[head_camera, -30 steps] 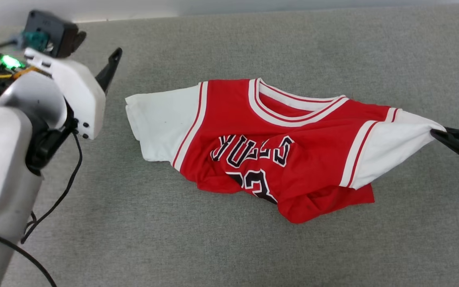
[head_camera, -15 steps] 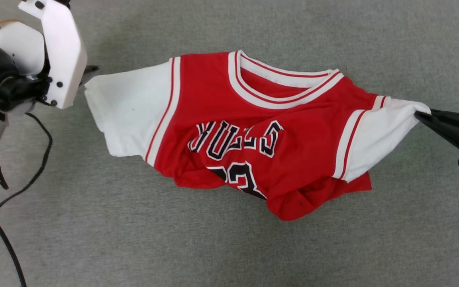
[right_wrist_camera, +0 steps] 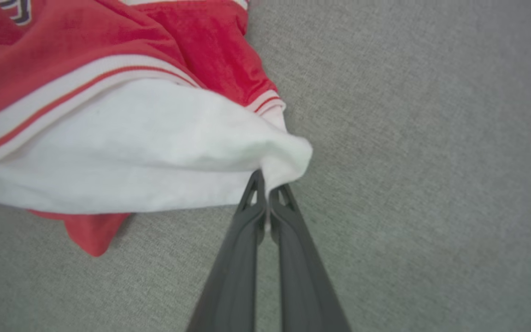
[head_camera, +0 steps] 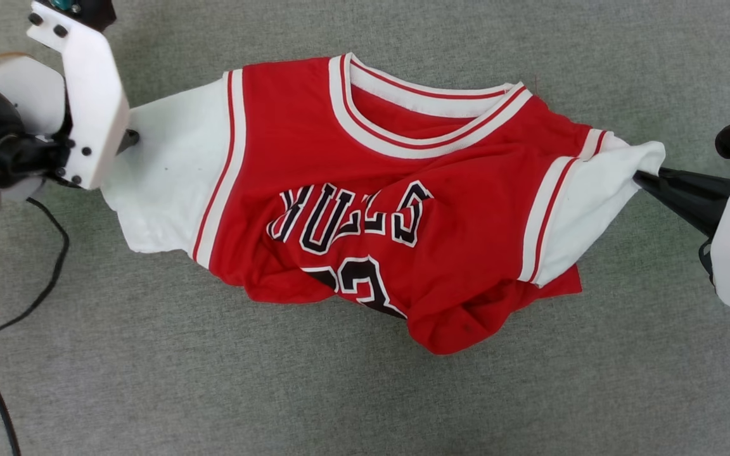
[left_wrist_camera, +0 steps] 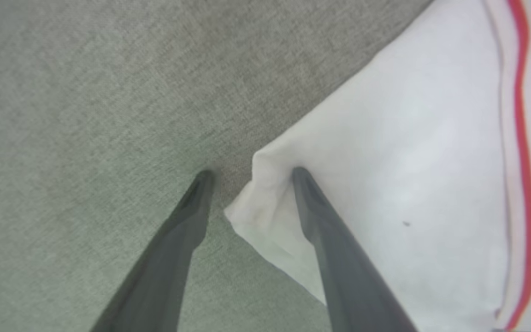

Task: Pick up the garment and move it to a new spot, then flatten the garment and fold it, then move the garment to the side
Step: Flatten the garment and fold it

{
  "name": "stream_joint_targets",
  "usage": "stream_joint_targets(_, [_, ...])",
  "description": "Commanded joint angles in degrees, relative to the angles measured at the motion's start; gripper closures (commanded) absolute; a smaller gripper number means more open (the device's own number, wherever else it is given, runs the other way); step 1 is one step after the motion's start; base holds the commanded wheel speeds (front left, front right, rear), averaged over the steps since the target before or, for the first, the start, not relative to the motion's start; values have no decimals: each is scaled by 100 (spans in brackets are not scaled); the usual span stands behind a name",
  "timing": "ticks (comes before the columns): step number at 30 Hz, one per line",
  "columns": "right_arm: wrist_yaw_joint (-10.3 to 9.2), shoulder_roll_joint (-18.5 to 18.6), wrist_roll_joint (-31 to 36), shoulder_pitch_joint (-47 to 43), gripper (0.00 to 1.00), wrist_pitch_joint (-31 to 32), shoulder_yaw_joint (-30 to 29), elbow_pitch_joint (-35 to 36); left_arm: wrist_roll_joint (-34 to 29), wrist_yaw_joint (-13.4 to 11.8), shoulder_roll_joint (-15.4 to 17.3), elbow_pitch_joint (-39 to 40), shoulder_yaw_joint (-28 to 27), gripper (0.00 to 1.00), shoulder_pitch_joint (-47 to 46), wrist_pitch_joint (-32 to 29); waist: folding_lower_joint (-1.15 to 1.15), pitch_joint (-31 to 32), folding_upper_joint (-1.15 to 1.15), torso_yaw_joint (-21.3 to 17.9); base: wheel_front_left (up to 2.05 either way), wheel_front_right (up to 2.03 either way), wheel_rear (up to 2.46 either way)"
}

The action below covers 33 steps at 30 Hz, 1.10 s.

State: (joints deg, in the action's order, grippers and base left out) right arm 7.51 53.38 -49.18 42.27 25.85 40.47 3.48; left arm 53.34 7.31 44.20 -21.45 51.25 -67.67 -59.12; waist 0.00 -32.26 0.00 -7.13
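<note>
Red cloth with white sleeves, the garment (head_camera: pixel 403 190) lies lettering-up on the grey fabric surface (head_camera: pixel 365 405). It is strung between the two arms, its long axis running sleeve to sleeve from one end effector straight across to the other. The right end effector (right_wrist_camera: pixel 265 184) is closed tight, its fingers pressed together on a fold at the tip of the right sleeve (right_wrist_camera: pixel 132 152), so the shirt spreads away ahead of it and to its left in its own wrist view. The left end effector (left_wrist_camera: pixel 251 173) stands apart with nothing clamped. One finger rests tip-down on bare surface and the other presses on the left sleeve (left_wrist_camera: pixel 385 184), with the sleeve's corner in the gap between them (puckered slightly against the finger that lies on it). The coming move likely turns on that relation: the cloth is already between the fingers, so closing rather than reaching looks like what is needed before both ends can be drawn taut to flatten the shirt. In the head view the white wrist housing (head_camera: pixel 86 95) covers one of the left fingertips, and it is the left wrist view that shows the corner straddled. The head view in turn shows the lower hem (head_camera: pixel 447 329), bunched and crumpled beneath the number, off to one side of the line between the end effectors.
</note>
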Motion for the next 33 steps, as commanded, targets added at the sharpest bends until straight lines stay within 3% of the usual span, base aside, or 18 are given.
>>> stream_joint_targets(1, [-4,-59,48,6,100,2,-27,-8,102,17,-151,-88,349,100,351,-10,0,62,0,46,0,0,0])
stream_joint_targets(6, [-4,-69,118,33,100,-34,-73,-81,166,14,-133,-70,443,100,139,401,0,277,0,178,0,0,0])
stream_joint_targets(20, [-4,255,293,-4,100,-279,-719,-234,239,11,87,459,785,100,-341,2549,0,1348,0,710,0,0,0])
stream_joint_targets(26, [-4,317,477,368,100,-298,-894,-137,121,11,138,526,668,100,-703,3263,0,1596,0,810,0,0,0])
stream_joint_targets(33, [-5,154,793,1424,100,-246,-790,-336,-119,-1,-56,331,427,100,-1335,3897,0,1659,0,875,0,0,0])
